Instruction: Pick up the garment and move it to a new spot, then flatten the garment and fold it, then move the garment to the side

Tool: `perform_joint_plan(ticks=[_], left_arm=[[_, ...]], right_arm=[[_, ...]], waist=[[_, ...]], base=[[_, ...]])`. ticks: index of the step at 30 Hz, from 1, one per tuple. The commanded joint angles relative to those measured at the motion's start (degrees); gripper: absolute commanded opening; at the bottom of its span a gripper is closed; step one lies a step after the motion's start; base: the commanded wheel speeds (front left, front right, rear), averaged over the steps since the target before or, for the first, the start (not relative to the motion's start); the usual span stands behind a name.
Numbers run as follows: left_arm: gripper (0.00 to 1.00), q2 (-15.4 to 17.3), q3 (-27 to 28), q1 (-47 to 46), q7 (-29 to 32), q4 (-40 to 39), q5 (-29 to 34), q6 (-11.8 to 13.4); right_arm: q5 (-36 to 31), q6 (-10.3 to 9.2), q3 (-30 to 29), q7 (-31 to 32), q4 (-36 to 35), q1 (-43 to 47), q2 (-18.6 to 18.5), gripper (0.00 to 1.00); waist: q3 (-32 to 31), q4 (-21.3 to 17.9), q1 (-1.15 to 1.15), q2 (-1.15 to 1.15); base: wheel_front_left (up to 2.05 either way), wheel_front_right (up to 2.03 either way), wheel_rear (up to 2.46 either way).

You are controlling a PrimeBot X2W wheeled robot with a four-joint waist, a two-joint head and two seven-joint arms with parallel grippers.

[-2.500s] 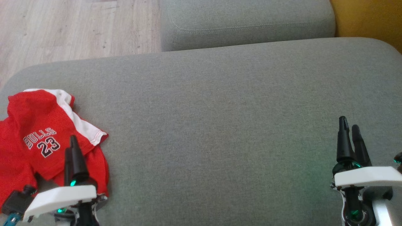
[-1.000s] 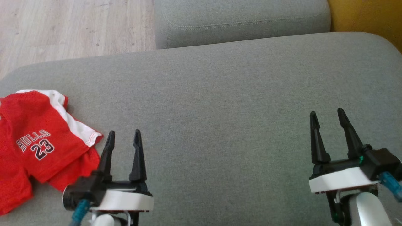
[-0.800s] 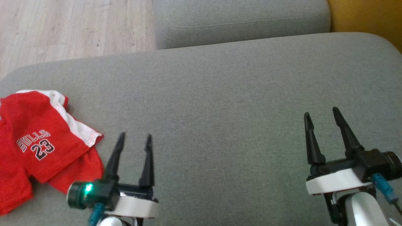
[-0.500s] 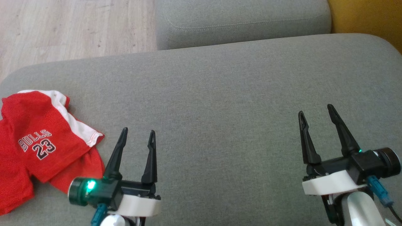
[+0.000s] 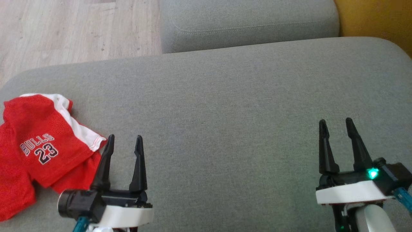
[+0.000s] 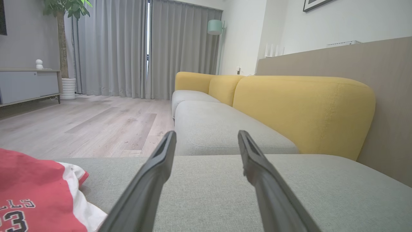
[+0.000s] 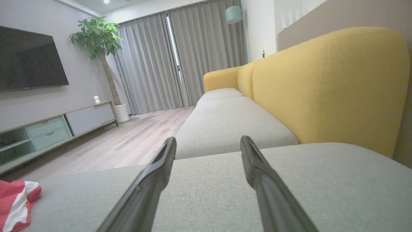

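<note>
Head view — garment [image 5: 35, 151], "BULLS 23", folded

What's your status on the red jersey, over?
Left gripper open, empty, just right of the jersey. Right gripper open, empty, over the cushion, right end. The jersey loosely folded at left end. Nothing in the way.

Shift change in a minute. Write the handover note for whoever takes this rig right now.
Left gripper: open, empty, over the grey sofa cushion.
Right gripper: open, empty, over the cushion's right part.
Red Bulls 23 garment: lying loosely folded at the cushion's left end, just left of the left gripper.
Done, apparently: fold and move aside.
Left: perhaps tidy the rumpled fold.
</note>
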Motion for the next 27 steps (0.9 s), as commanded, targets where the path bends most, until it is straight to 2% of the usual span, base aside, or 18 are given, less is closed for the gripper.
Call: perform_joint_plan(ticks=[1, 9, 17, 21, 27], left_arm=[[1.00, -0.3, 1.9, -1.3, -0.4, -1.5, -0.5, -0.3], [1.00, -0.3, 1.3, -1.5, -0.4, 0.5, -1.3, -0.8], [1.00, -0.3, 1.2, -1.8, -0.4, 0.9, -1.7, -0.6], [1.00, -0.3, 1.6, -1.6, -0.4, 1.3, -2.2, 0.4], [1.00, -0.3, 1.9, -1.8, -0.4, 2.0, -2.3, 1.1]], right_arm=[[2.2, -0.04, 1.8, -0.6, -1.3, -1.0, -0.5, 1.00], [8.4, -0.04, 3.1, -0.6, 1.2, -1.0, -0.5, 1.00], [8.8, -0.04, 2.7, -0.6, 1.4, -1.3, -0.5, 1.00], [9.3, -0.04, 2.9, -0.6, 1.3, -1.3, -0.5, 1.00], [9.1, -0.04, 4.6, -0.6, 1.3, -1.0, -0.5, 1.00]], waist=[[0.0, -0.1, 0.00, 0.00], [-0.1, -0.4, 0.00, 0.00], [0.0, -0.2, 0.00, 0.00], [-0.2, 0.2, 0.00, 0.00], [-0.6, 2.3, 0.00, 0.00]], base=[[0.00, 0.00, 0.00], [0.00, 0.00, 0.00], [0.00, 0.00, 0.00], [0.00, 0.00, 0.00], [0.00, 0.00, 0.00]])
